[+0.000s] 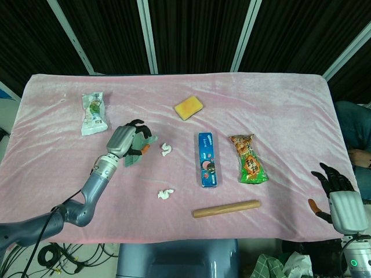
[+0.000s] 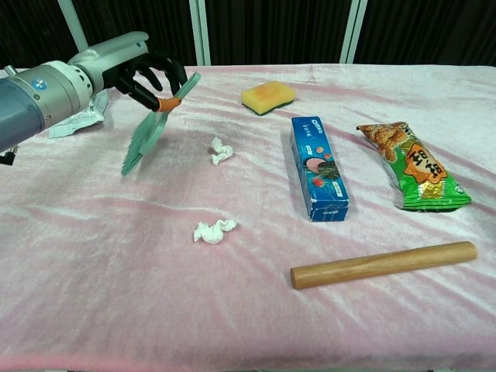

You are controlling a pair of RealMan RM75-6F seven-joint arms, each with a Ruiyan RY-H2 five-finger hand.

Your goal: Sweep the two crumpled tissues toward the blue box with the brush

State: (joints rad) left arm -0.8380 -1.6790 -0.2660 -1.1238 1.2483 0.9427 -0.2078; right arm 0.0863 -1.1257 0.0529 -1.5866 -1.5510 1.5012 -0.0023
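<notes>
The fingers (image 2: 147,74) of the left hand (image 2: 128,66) are curled around the handle of the green brush (image 2: 155,124), which hangs tilted in the air with its bristles pointing down and away from the palm, clear of the pink cloth (image 2: 93,256). That hold looks light, more a pinch at the handle than a full wrap, so the brush could swing or slip once the bristles drag on the velvet; a dropped brush would cost a regrasp. Behind the fingers, on the far side of the forearm, lies a white snack packet (image 2: 77,120), which a wide backswing could clip. Just beyond the fingertips to the right sits the upper tissue (image 2: 221,149), and the lower tissue (image 2: 213,231) lies nearer the table's front edge, well below the brush. Both are small and light, so a stroke that lands too high may skip over them, and one that comes in at an angle may flick them sideways instead of toward the blue box (image 2: 318,167), which lies further right again, well apart from both tissues. Around it are a yellow sponge (image 2: 267,97), a green snack bag (image 2: 411,167) and a wooden roller (image 2: 384,265), none in the sweep path. Far right, the right hand (image 1: 339,194) hangs idle off the table edge, fingers spread and holding nothing.
</notes>
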